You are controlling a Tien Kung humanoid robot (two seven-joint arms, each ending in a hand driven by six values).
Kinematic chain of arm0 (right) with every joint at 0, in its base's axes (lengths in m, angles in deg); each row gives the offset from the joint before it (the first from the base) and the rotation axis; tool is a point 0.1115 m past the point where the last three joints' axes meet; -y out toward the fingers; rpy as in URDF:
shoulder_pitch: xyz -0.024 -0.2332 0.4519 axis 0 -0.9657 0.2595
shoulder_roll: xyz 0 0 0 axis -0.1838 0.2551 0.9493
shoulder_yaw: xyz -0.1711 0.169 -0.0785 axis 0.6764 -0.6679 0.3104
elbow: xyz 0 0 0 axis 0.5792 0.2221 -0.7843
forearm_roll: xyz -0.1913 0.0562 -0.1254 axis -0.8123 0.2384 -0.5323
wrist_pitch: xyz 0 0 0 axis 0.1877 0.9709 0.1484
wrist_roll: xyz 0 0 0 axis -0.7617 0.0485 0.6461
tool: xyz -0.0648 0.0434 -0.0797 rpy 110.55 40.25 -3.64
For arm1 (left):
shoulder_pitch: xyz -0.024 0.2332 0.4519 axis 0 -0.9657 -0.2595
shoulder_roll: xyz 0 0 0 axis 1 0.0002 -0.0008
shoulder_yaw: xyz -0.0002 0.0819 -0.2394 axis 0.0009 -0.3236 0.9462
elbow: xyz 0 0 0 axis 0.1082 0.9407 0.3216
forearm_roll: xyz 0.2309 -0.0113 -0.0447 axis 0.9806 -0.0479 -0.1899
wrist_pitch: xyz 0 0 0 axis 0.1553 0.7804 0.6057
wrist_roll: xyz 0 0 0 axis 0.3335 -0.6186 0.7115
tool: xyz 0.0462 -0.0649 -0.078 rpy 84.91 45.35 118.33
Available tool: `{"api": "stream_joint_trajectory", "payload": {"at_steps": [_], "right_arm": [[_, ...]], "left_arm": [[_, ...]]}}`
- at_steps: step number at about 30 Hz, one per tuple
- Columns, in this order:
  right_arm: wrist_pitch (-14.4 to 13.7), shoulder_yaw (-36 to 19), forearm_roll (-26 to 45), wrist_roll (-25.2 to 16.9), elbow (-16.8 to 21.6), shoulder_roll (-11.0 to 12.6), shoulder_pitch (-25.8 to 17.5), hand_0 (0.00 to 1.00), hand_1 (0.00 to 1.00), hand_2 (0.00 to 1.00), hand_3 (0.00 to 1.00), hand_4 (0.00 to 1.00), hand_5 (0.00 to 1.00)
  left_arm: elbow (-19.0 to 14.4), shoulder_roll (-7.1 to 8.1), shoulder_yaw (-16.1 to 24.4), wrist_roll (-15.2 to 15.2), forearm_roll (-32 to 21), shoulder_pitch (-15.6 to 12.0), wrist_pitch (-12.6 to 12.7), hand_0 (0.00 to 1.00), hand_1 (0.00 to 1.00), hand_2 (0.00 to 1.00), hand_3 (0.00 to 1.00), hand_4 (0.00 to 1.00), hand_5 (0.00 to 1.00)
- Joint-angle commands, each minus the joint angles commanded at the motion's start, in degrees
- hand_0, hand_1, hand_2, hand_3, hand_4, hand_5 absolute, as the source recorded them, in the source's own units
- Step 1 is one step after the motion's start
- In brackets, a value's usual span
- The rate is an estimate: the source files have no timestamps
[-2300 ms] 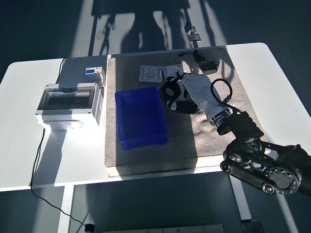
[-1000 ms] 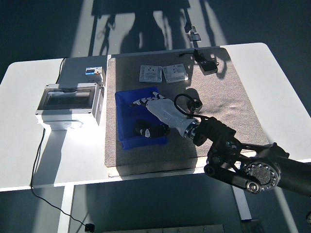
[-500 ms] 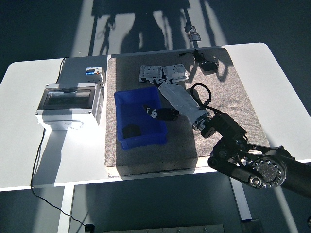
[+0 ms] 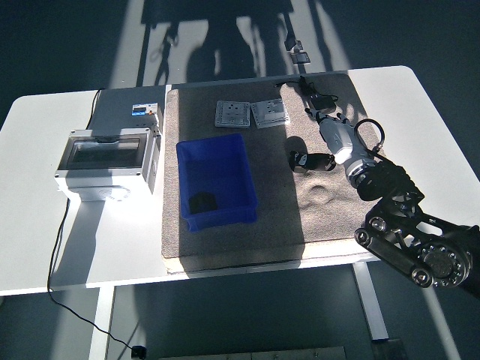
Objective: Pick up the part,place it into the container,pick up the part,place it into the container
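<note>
A blue container (image 4: 241, 171) stands on the brown mat (image 4: 277, 217), and one black part (image 4: 201, 202) lies in its near left corner. Another black part (image 4: 318, 98) lies at the mat's far right, partly in shadow. My right hand (image 4: 324, 118) comes in from the lower right with its fingers stretched out and holding nothing. Its fingertips are just short of that far part. The hand's dark shadow falls on the mat to its left. My left arm is out of the picture.
Two grey square plates (image 4: 232, 114) (image 4: 270, 112) lie at the back of the mat. A grey electrical box (image 4: 109, 159) with a clear lid stands left of the container. A small object (image 4: 300, 53) lies on the floor beyond the table.
My right hand was over the blue container a second ago, then drew back to the right and now reaches toward the far black part. A black part stays in the container.
</note>
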Motion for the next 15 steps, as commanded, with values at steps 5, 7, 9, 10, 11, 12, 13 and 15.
{"api": "stream_joint_trajectory", "payload": {"at_steps": [5, 7, 9, 10, 11, 12, 13, 15], "right_arm": [[1.7, -0.6, -1.4, 1.8, 0.0, 0.1, -0.3, 0.998, 0.967, 0.998, 0.983, 0.93, 0.46], [1.9, -0.6, -1.6, 2.0, 0.1, 0.0, -0.4, 0.998, 0.967, 0.998, 0.983, 0.93, 0.46], [2.0, -0.7, -1.7, 2.2, 0.4, 0.0, -0.5, 0.998, 0.97, 0.998, 0.994, 0.94, 0.465], [2.1, -0.7, -1.7, 2.2, 0.5, 0.0, -0.5, 0.998, 0.97, 0.998, 0.994, 0.94, 0.465], [2.1, -0.8, -1.8, 2.3, 0.6, 0.1, -0.5, 0.998, 0.97, 0.998, 0.994, 0.94, 0.465], [2.1, -0.9, -1.9, 2.3, 0.6, 0.1, -0.6, 0.998, 0.97, 0.998, 0.994, 0.94, 0.465], [2.2, -1.0, -2.0, 2.4, 0.7, 0.1, -0.7, 0.998, 0.97, 0.998, 0.994, 0.94, 0.465], [2.3, -1.3, -2.2, 2.6, 0.8, 0.2, -0.9, 0.998, 0.973, 0.998, 0.996, 0.946, 0.472]], "left_arm": [[0.0, -0.17, -0.1, 0.0, 0.0, -0.1, -0.1, 0.667, 0.57, 0.637, 0.644, 0.649, 0.68], [0.0, -0.21, -0.1, 0.0, 0.0, -0.1, -0.1, 0.667, 0.57, 0.637, 0.644, 0.649, 0.68], [0.0, -0.24, 0.0, 0.0, 0.1, -0.1, -0.1, 0.667, 0.571, 0.639, 0.644, 0.65, 0.683], [0.0, -0.25, 0.0, 0.0, 0.1, -0.1, -0.2, 0.667, 0.571, 0.639, 0.644, 0.65, 0.683], [0.0, -0.26, 0.1, 0.0, 0.1, -0.1, -0.2, 0.667, 0.571, 0.639, 0.644, 0.65, 0.683], [0.0, -0.26, 0.1, 0.0, 0.2, -0.1, -0.2, 0.667, 0.571, 0.639, 0.644, 0.65, 0.683], [0.0, -0.26, 0.2, 0.1, 0.2, -0.1, -0.2, 0.667, 0.571, 0.639, 0.644, 0.65, 0.683], [0.0, -0.24, 0.2, 0.1, 0.2, -0.1, -0.2, 0.667, 0.571, 0.639, 0.644, 0.649, 0.684]]}}
